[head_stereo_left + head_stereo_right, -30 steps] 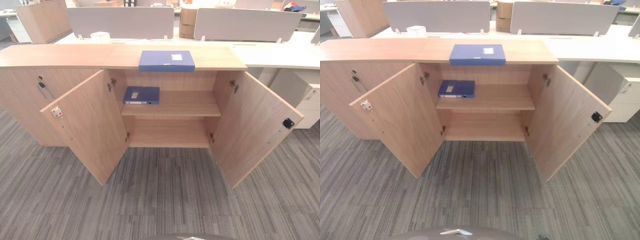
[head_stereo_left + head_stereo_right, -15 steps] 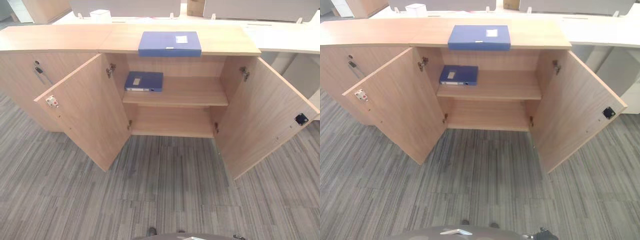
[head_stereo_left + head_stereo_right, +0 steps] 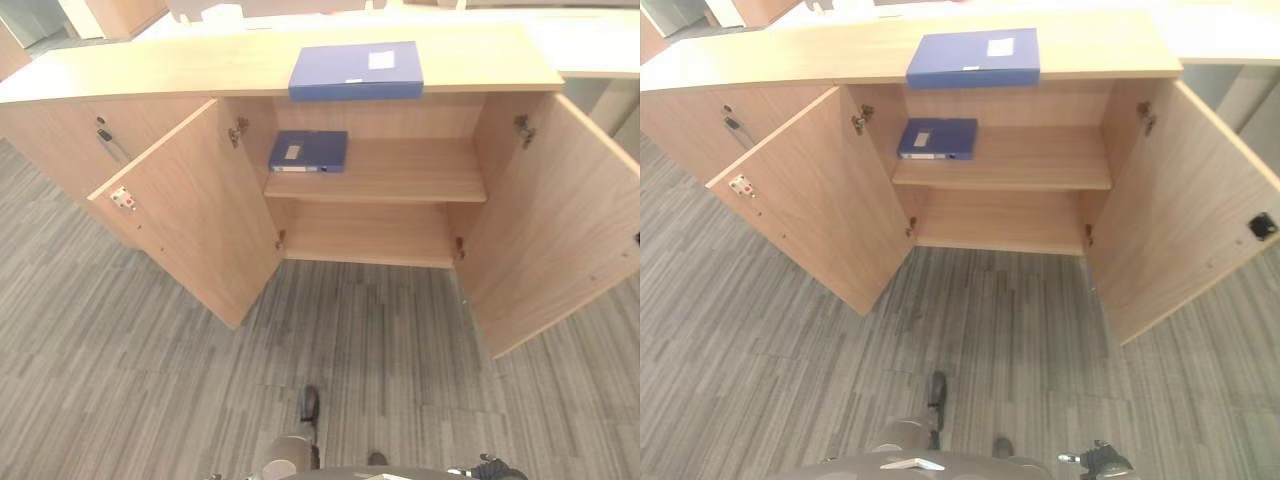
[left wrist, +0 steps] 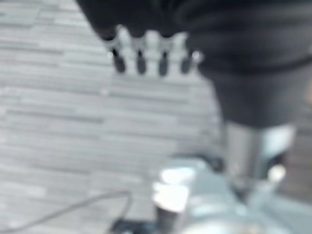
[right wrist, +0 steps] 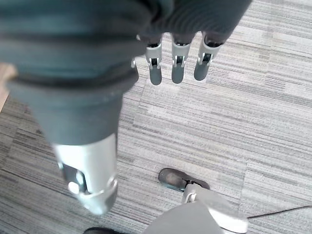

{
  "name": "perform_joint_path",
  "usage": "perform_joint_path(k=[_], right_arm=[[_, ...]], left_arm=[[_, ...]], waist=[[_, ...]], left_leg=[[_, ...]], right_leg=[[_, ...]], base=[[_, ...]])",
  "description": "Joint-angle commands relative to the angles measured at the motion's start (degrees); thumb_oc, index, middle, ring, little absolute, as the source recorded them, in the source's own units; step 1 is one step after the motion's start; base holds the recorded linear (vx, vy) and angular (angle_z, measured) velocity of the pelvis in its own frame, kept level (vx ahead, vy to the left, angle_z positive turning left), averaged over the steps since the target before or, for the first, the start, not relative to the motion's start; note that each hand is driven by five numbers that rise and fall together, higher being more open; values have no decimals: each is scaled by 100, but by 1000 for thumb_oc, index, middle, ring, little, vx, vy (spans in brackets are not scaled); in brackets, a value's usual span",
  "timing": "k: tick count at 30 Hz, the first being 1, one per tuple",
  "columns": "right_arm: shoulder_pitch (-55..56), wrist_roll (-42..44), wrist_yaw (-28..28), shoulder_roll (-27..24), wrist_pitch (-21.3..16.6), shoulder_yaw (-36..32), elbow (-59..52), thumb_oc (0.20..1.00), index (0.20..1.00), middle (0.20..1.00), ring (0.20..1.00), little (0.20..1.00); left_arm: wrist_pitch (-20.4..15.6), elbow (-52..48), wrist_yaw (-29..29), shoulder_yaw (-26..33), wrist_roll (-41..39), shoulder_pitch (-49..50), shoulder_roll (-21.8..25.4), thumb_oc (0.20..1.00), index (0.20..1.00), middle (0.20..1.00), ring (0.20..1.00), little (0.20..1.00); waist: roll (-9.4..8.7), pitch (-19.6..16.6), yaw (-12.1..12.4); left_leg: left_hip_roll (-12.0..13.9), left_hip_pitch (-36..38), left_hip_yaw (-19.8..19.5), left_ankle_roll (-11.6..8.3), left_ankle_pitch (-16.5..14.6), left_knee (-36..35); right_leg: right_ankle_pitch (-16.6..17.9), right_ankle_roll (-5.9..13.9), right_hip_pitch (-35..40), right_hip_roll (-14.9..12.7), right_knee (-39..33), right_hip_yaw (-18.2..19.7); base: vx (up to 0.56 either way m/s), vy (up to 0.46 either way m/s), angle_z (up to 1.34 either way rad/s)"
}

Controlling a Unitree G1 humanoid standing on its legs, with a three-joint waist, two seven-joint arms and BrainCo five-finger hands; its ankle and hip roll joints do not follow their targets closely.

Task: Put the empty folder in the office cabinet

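A low office cabinet [image 3: 200, 70] of pale wood-grain laminate stands with both doors swung wide: the left door [image 3: 195, 215] angled out toward the carpet, a small white-and-red latch plate near its free edge, and the right door [image 3: 555, 225] opened the other way. On the cabinet's flat top, at its front edge above the opening, lies a flat rectangular blue folder [image 3: 356, 71] with a white label, its long spine facing forward and slightly overhanging the edge. Inside, a second blue folder [image 3: 309, 151] of the same boxy shape lies flat on the left end of the upper shelf [image 3: 400, 180]; the rest of that shelf, to its right, is bare board. The lower shelf [image 3: 365, 240] is likewise bare. In front spreads grey carpet [image 3: 120, 380] with a fine striped weave. The left hand [image 4: 151, 51] hangs over the carpet, fingers straight and holding nothing; the right hand [image 5: 176, 58] likewise hangs with straight, dark-tipped fingers [image 5: 178, 70] loose and free, well apart from either folder.
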Motion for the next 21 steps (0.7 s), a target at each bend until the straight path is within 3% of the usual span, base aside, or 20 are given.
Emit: perform_joint_path(k=[1, 8, 9, 13, 15, 16, 17, 19, 21], right_arm=[[119, -114, -50, -100, -42, -91, 86, 1000, 1000, 1000, 1000, 1000], [197, -115, 31, -69, 32, -251, 258, 1000, 1000, 1000, 1000, 1000], [198, -108, 86, 30, 71, -209, 229, 1000, 1000, 1000, 1000, 1000], [128, -4, 112, 12, 85, -302, 213, 1000, 1000, 1000, 1000, 1000], [113, 55, 126, 8, 61, -337, 145, 1000, 1000, 1000, 1000, 1000], [82, 59, 118, -33, 49, -366, 117, 1000, 1000, 1000, 1000, 1000], [57, 76, 111, -60, 53, -390, 120, 1000, 1000, 1000, 1000, 1000], [39, 163, 69, -92, 46, -474, 99, 1000, 1000, 1000, 1000, 1000], [41, 298, 48, -78, 38, -533, 94, 1000, 1000, 1000, 1000, 1000]], left_arm=[[-38, 89, 78, 6, -139, 85, 234, 1000, 1000, 1000, 1000, 1000], [-3, 270, 79, 121, 0, 163, 248, 1000, 1000, 1000, 1000, 1000], [-19, 232, 72, 111, 69, 141, 260, 1000, 1000, 1000, 1000, 1000], [-29, 153, 103, 133, 15, 39, 347, 1000, 1000, 1000, 1000, 1000], [-43, 104, 93, 128, -19, -11, 349, 1000, 1000, 1000, 1000, 1000], [-40, 107, 107, 121, -44, -48, 310, 1000, 1000, 1000, 1000, 1000], [-32, 109, 119, 121, -50, -75, 308, 1000, 1000, 1000, 1000, 1000], [-17, 128, 117, 111, -91, -107, 347, 1000, 1000, 1000, 1000, 1000], [-31, 156, 103, 124, -130, -138, 381, 1000, 1000, 1000, 1000, 1000]], waist=[[-146, -342, 67], [-127, -657, 17], [-189, -818, -10], [-210, -870, -30], [-183, -819, -37], [-134, -720, -41], [-68, -647, -76], [83, -499, -164], [209, -375, -318]], left_leg=[[88, 44, 204, 239, 198, 15], [-99, 274, 331, 393, 196, 15], [-260, 427, 476, 529, 7, 15], [-521, 639, 533, 724, -232, 15], [-618, 779, 570, 810, -352, 15], [-681, 891, 590, 893, -435, 15], [-703, 1016, 580, 942, -500, 15], [-638, 1291, 550, 977, -672, 15], [-512, 1520, 450, 909, -779, 15]], right_leg=[[-389, 674, 736, -249, 169, 209], [-441, 843, 820, -532, 221, 345], [-310, 1008, 699, -764, 401, 519], [189, 1209, 394, -964, 1057, 678], [652, 1298, 137, -1057, 1705, 650], [1141, 1319, -106, -1222, 2239, 482], [1425, 1255, -308, -1301, 2663, 351], [1611, 1140, -790, -1515, 3364, 15], [1069, 989, -1178, -1563, 3157, -160]], base=[[402, 246, -51], [215, 156, -57], [422, 322, -48], [213, 176, -44], [102, 131, 5], [68, 157, -4], [50, 167, -23], [100, 135, -23], [138, 1, 0]])
